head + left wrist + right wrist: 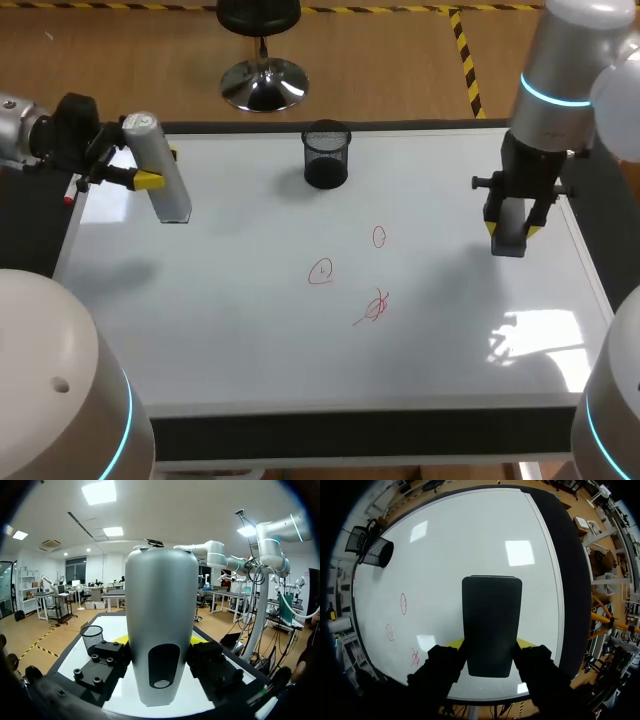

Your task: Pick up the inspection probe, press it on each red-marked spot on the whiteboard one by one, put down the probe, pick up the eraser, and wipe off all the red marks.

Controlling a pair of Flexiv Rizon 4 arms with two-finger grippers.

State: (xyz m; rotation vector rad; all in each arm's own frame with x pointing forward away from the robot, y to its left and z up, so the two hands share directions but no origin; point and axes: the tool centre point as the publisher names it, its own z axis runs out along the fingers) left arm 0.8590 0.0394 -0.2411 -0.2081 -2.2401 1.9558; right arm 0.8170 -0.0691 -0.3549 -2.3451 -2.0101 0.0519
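The inspection probe (168,172), a silver-grey cylinder, stands upright over the whiteboard's (230,320) far left corner with my left gripper (156,166) shut on it. In the left wrist view the probe (160,620) fills the space between the fingers of the left gripper (160,645). My right gripper (512,232) hangs over the board's right side, shut on the dark eraser (508,226). The right wrist view shows the eraser (491,625) clamped between the right gripper's (490,643) fingers. Three red marks lie mid-board: an oval (379,236), a circle (320,271) and a scribble (375,306).
A black mesh pen cup (326,155) stands at the board's far middle edge. The whiteboard's black frame (350,435) runs along the near side. The board between the marks and each gripper is bare.
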